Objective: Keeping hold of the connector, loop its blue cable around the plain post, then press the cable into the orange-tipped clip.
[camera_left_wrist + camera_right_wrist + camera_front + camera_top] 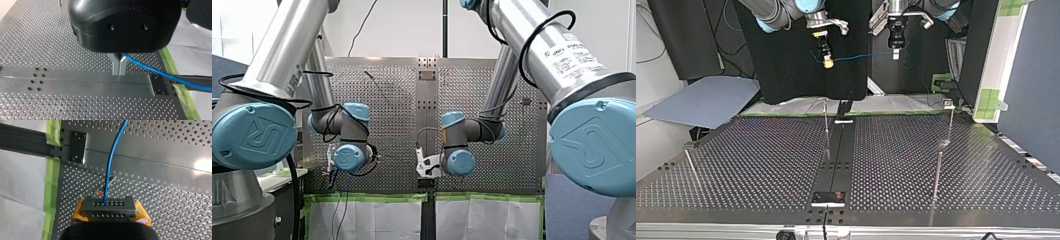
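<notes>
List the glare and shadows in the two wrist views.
Right wrist view: a bright glare patch on the perforated table, to one side of the blue cable leaving the connector. Left wrist view: soft sheen on the solid strip under my left gripper, no hard shadow.

My left gripper (119, 65) points down, its metal fingers pinched on the blue cable (160, 73); my right gripper (110, 211), yellow pads clamping the connector (109, 205), hangs beside it near the table's (761, 165) arm-side edge
</notes>
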You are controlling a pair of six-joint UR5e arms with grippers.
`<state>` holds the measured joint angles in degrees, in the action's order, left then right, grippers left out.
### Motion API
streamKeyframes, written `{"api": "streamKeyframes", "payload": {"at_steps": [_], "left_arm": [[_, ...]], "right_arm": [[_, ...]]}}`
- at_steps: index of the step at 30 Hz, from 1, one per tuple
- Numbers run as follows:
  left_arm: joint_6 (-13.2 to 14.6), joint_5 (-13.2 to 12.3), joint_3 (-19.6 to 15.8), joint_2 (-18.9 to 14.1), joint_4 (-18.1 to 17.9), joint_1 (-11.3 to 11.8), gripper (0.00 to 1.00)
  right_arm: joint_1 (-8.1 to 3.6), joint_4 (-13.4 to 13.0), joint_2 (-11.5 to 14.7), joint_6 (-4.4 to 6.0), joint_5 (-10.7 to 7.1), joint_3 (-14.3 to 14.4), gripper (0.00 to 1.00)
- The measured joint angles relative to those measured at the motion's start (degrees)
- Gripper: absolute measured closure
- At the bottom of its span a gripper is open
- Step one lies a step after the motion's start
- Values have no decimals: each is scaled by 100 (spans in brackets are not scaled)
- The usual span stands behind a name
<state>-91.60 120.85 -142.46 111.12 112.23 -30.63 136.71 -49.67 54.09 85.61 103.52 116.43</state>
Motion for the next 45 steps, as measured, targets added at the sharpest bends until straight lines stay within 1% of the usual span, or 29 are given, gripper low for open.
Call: {"api": "streamKeyframes", "payload": {"at_steps": [4, 5, 7, 11, 13, 14, 17, 19, 21, 27, 31, 38, 43, 45], "left_arm": [[-174, 11, 78, -140, 129, 26, 100], [-217, 13, 93, -184, 170, 31, 100], [-288, 22, 143, -297, 283, 45, 100], [-324, 86, 280, -487, 472, 74, 100], [-322, 159, 373, -587, 569, 86, 100], [-320, 198, 415, -630, 613, 93, 100], [-312, 346, 571, -788, 770, 121, 100], [-317, 450, 686, -906, 889, 146, 100], [-364, 525, 815, -1033, 1019, 178, 100], [-660, 713, 1189, -1408, 1394, 274, 100], [-778, 801, 1406, -1626, 1609, 338, 100], [-830, 844, 1776, -1995, 1978, 439, 100], [-832, 915, 2039, -2256, 2240, 526, 100], [-830, 952, 2141, -2360, 2342, 567, 100]], "right_arm": [[17, 162, 163, 145, 47, -91, 100], [24, 220, 222, 202, 40, -101, 100], [21, 305, 307, 286, 9, -114, 100], [-23, 511, 513, 491, -149, -190, 100], [-50, 603, 604, 583, -236, -258, 100], [-66, 666, 669, 647, -299, -315, 100], [-101, 827, 829, 803, -417, -466, 100], [-122, 926, 927, 861, -447, -563, 100], [-145, 1036, 1038, 875, -462, -673, 100], [-187, 1358, 1360, 814, -486, -995, 100], [-224, 1582, 1584, 785, -491, -1219, 100], [-301, 1936, 1970, 744, -523, -1604, 100], [-330, 2014, 2235, 727, -554, -1764, 100], [-386, 2078, 2345, 693, -617, -1842, 100]]}}
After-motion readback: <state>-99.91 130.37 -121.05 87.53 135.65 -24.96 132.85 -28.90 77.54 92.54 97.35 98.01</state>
